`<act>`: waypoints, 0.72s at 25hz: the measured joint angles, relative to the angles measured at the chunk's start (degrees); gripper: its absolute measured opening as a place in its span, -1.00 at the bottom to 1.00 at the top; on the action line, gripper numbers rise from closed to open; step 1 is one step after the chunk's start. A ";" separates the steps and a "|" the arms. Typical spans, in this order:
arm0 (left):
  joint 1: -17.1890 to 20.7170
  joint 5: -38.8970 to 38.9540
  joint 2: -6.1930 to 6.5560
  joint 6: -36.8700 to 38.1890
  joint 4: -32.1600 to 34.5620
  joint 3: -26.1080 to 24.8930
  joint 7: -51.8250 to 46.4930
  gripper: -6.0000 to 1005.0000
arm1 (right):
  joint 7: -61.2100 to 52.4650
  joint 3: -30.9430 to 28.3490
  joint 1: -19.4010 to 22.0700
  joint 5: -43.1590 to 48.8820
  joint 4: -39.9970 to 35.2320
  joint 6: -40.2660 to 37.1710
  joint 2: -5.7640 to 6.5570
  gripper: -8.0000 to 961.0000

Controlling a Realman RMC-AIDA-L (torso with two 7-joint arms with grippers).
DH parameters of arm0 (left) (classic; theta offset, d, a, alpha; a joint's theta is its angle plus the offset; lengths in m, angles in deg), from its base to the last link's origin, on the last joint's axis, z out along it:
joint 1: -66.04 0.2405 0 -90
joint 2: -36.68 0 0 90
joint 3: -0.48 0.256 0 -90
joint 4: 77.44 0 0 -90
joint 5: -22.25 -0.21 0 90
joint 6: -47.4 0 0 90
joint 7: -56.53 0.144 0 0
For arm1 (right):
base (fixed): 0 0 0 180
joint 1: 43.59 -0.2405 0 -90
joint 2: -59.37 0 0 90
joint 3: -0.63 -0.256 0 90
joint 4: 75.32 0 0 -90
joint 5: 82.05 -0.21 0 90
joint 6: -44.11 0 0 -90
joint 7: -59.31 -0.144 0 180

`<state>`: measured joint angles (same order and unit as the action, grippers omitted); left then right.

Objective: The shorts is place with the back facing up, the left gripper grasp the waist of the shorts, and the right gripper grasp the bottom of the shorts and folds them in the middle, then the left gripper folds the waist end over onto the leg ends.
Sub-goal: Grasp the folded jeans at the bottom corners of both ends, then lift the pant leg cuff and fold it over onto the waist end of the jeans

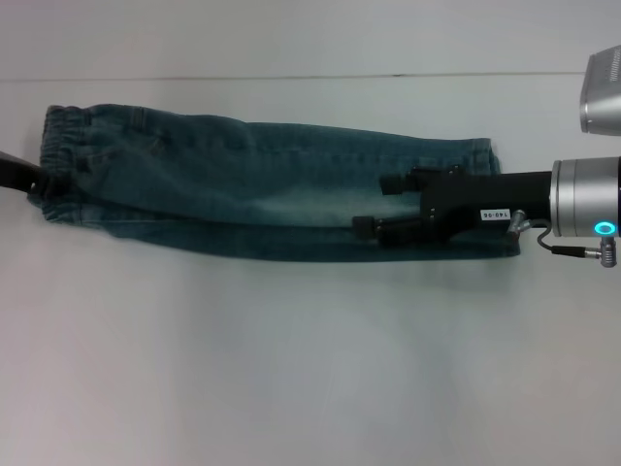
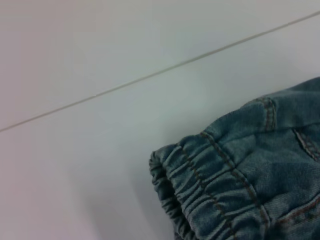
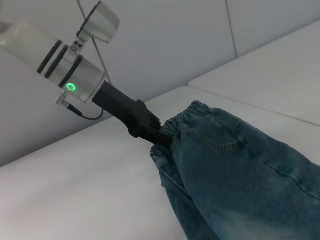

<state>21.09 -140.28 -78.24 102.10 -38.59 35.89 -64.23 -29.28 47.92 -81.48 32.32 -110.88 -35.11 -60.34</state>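
The shorts (image 1: 243, 165) lie flat on the white table, folded lengthwise into a long strip. The waist (image 1: 63, 146) is at the left end and the bottom hems (image 1: 490, 160) at the right. My left gripper (image 1: 34, 180) comes in from the left edge and is closing on the waist. The right wrist view shows this left gripper (image 3: 159, 137) closing on the gathered band of the shorts (image 3: 240, 175). In the left wrist view the elastic waist (image 2: 210, 190) rests on the table. My right gripper (image 1: 376, 204), with its white label, hovers open over the leg part, holding nothing.
The white table (image 1: 291, 369) stretches wide in front of the shorts. A seam line (image 1: 291, 76) runs across its back. A silver part of my right arm (image 1: 602, 92) hangs at the upper right.
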 joint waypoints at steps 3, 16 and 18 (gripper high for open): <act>0.11 0.11 -0.01 0.41 -0.04 0.05 0.48 -0.30 | 0.00 0.04 -0.14 0.07 -0.01 0.00 0.00 0.96; 0.45 0.28 -0.73 3.13 2.64 0.03 1.30 -0.65 | 0.00 0.79 -0.23 0.08 0.57 -0.04 0.07 0.95; 0.49 0.29 -1.04 5.09 4.29 0.00 1.30 -0.66 | 0.00 0.98 -0.22 0.08 0.58 -0.05 0.09 0.95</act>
<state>21.58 -139.99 -79.28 107.19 -34.30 35.89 -62.93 -29.29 48.90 -81.70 32.40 -110.30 -35.16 -60.26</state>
